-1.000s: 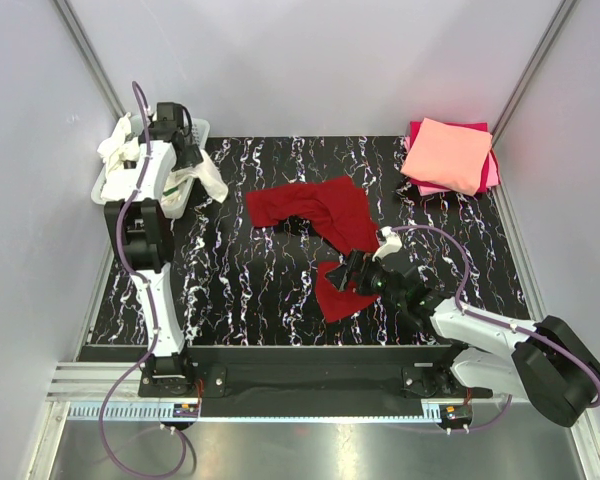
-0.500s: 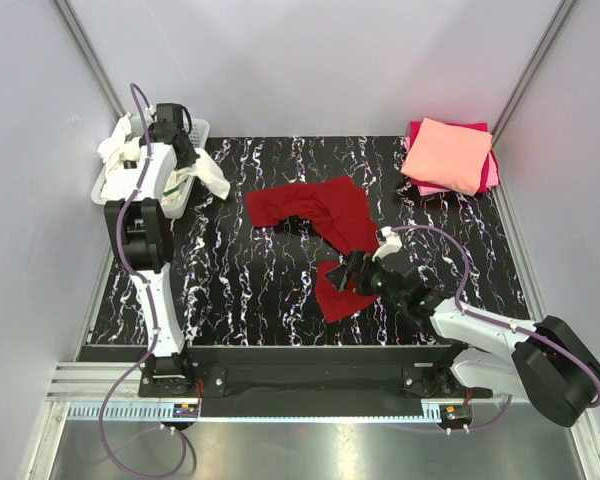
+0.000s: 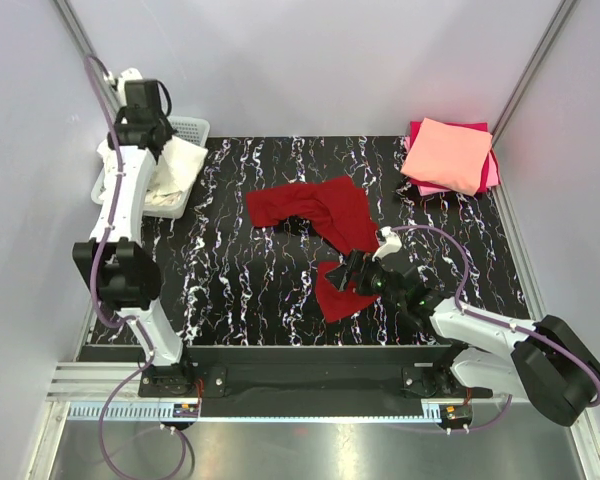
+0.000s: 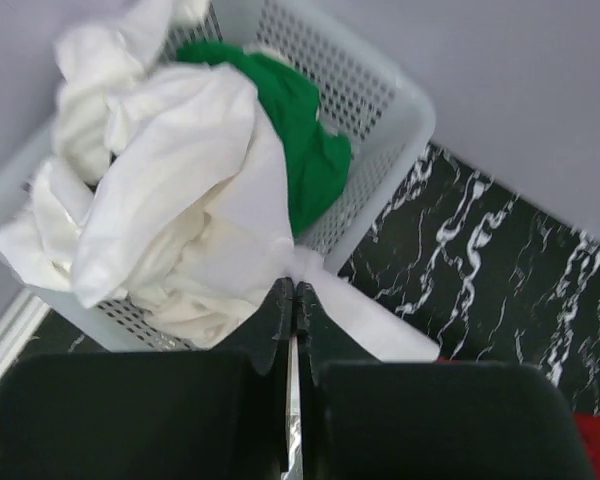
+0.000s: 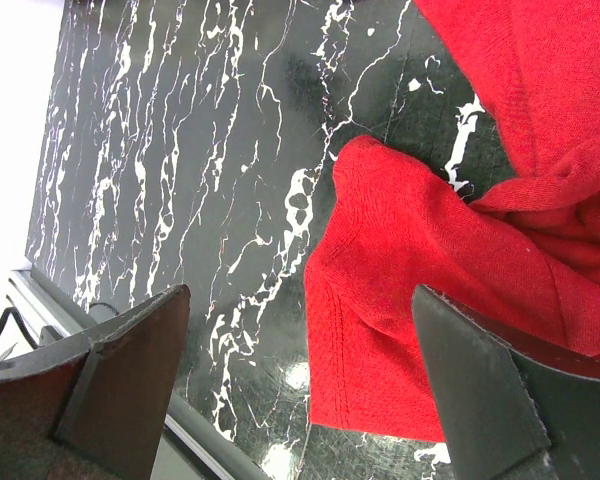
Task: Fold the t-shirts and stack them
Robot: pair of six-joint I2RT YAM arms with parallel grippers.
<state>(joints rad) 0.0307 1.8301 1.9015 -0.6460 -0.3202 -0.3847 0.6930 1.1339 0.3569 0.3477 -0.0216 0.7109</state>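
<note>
cloth first: the white t-shirt [image 4: 180, 170], soft and heavily rumpled, is heaped in the white lattice basket [image 4: 380, 90] and spills over its near wall. the green t-shirt [image 4: 305, 140] is bunched behind it inside the basket. the left gripper [image 4: 293, 290] is clenched on a thin fold of the white cloth, its jaws pressed together with the fabric pinched between them. this looks like the step of putting the overhanging white cloth back into the basket. the next move calls for releasing it inside the perforated rim, without catching the green one or tipping the light plastic basket.

the dark red t-shirt [image 3: 315, 215] lies crumpled mid-table, fine-knit and matte, with one lobe trailing toward the near edge. the right gripper [image 5: 300, 380] sits low over that lobe with its jaws spread wide on either side, grasping nothing. it may be waiting to smooth or fold that shirt.

in the far right corner the salmon pink t-shirt [image 3: 448, 152] is a neat folded square on top of the folded magenta t-shirt [image 3: 417, 128]. the table [image 3: 230, 280] is glossy black, veined with white.
</note>
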